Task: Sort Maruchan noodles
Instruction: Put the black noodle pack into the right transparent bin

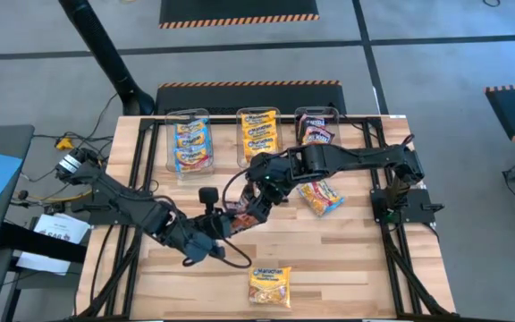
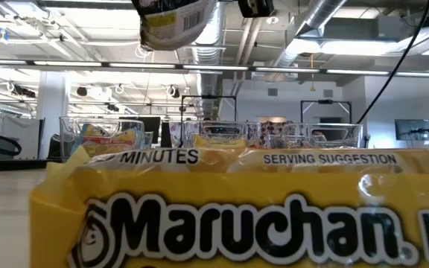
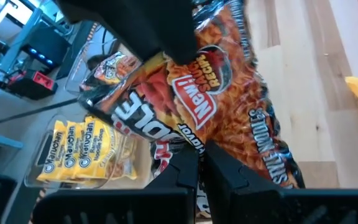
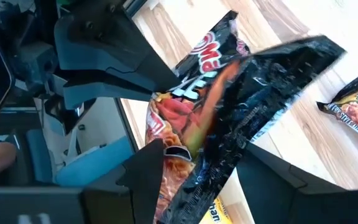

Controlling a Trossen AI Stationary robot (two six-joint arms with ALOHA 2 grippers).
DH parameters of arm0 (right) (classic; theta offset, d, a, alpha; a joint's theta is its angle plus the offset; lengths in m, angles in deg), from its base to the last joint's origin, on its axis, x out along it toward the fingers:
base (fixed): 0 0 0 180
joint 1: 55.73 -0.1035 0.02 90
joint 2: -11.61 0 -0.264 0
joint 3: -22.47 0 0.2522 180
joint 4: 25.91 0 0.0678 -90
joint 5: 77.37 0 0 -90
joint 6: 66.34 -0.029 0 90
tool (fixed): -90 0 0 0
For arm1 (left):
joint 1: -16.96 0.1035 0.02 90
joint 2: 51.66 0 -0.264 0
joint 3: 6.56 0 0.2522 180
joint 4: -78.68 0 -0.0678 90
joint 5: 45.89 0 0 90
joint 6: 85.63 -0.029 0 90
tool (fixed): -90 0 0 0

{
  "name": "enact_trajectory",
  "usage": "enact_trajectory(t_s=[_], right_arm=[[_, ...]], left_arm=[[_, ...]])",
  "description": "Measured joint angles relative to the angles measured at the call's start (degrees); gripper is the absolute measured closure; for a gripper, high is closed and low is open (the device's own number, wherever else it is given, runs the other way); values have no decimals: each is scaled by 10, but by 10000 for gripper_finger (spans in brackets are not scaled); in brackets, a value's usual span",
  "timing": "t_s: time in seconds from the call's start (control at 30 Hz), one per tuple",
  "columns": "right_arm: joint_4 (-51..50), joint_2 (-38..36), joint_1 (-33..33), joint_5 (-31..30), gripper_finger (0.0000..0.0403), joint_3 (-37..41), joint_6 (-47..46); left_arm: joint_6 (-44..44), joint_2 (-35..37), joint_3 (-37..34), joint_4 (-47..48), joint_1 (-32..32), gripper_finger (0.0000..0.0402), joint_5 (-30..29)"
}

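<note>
We have the crinkly black-red plastic noodle packet (image 1: pixel 244 213) at the table's centre, pinched in the closed left gripper (image 1: pixel 231 220), while the right gripper (image 1: pixel 259 195), at one o'clock of it, straddles its far end with fingers part open. We judge the handover goes best if the right closes squarely before the left lets go. We read "Maruchan", "MINUTES" and "SERVING SUGGESTION" on the yellow-orange flat packet (image 1: pixel 269 286) at six o'clock.

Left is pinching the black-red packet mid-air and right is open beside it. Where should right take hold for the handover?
Grip the free end of the black-red packet, opposite the corner that the shut left gripper pinches. The packet hangs crumpled and tilted between the arms, so its loose edge already sits between the open right gripper's fingers. I would come in from the right arm's side, across the thin faces, probably clear of the left fingers.
</note>
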Motion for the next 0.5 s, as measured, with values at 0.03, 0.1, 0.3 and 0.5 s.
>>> enact_trajectory(t_s=[0.03,0.1,0.3,0.5], right_arm=[[0,0,0,-1,182,0,-3],[-3,0,0,-2,191,0,-4],[-16,7,0,-2,255,-1,-5],[-32,25,-1,-1,337,-1,13]], left_arm=[[0,0,0,-1,2,401,0],[-7,0,0,-7,6,401,1],[-21,0,0,-22,12,401,2],[-16,-1,0,-26,16,401,17]])
